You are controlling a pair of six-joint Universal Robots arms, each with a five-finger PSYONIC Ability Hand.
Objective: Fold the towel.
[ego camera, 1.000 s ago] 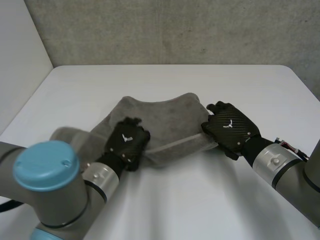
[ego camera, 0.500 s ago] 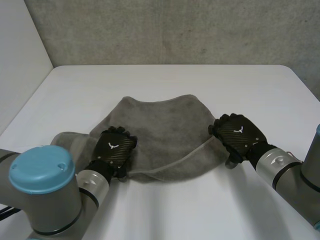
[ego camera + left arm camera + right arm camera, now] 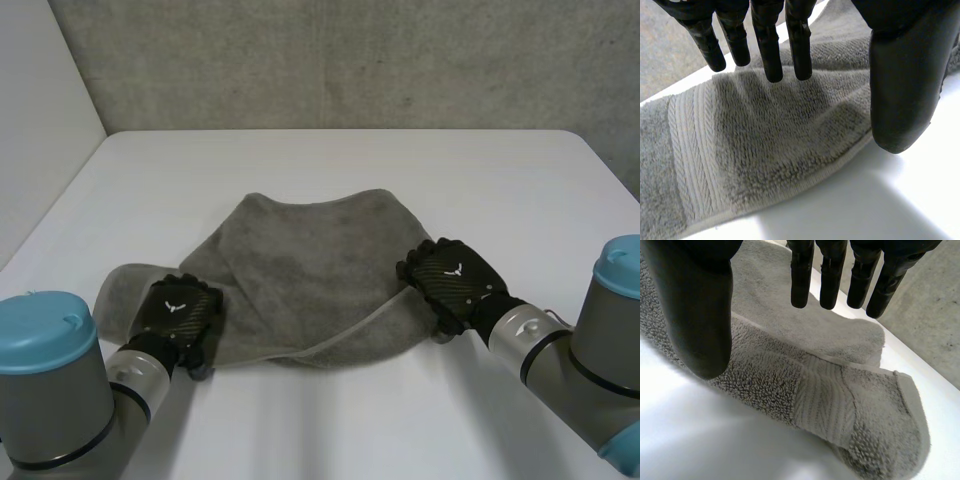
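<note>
The grey towel (image 3: 310, 270) lies rumpled on the table (image 3: 330, 430), its hem under both palms. The left hand (image 3: 180, 312) and right hand (image 3: 450, 282) hover with fingers straight and thumbs spread, gripping nothing. Both should pinch the hem level, so the fold comes out square.
</note>
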